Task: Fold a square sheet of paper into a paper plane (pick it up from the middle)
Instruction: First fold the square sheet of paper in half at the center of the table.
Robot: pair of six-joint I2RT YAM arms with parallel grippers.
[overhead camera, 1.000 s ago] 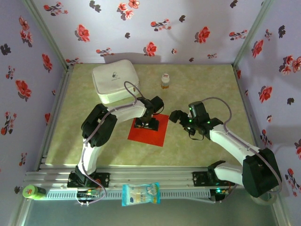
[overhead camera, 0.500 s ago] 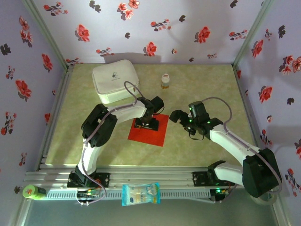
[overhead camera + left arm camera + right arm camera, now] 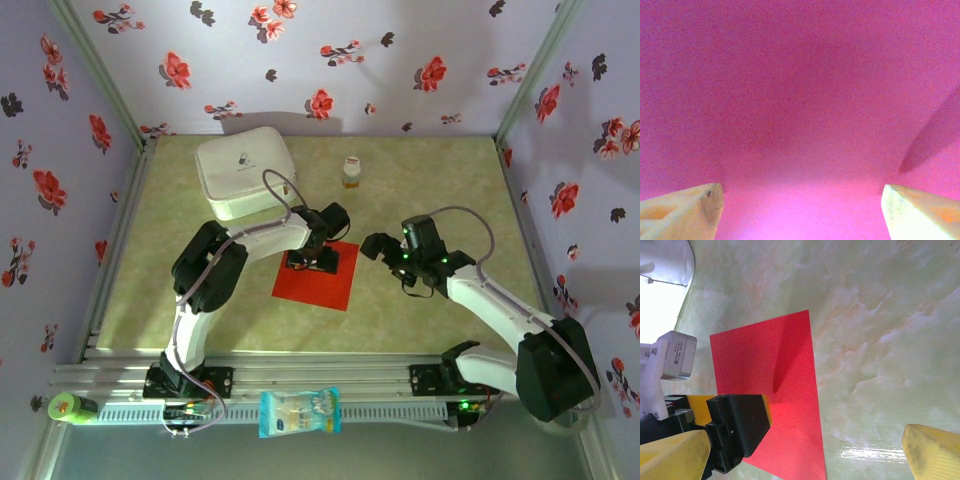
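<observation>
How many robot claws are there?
2. The left gripper is open right over the flat bright red square paper sheet; the right gripper is open just beside its right edge. None looks hidden.

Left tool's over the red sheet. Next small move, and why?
Probably close the left tool to pinch the square red paper sheet: its fingers stand open close over the flat sheet, near its middle, while the open right tool hangs beside it.
</observation>
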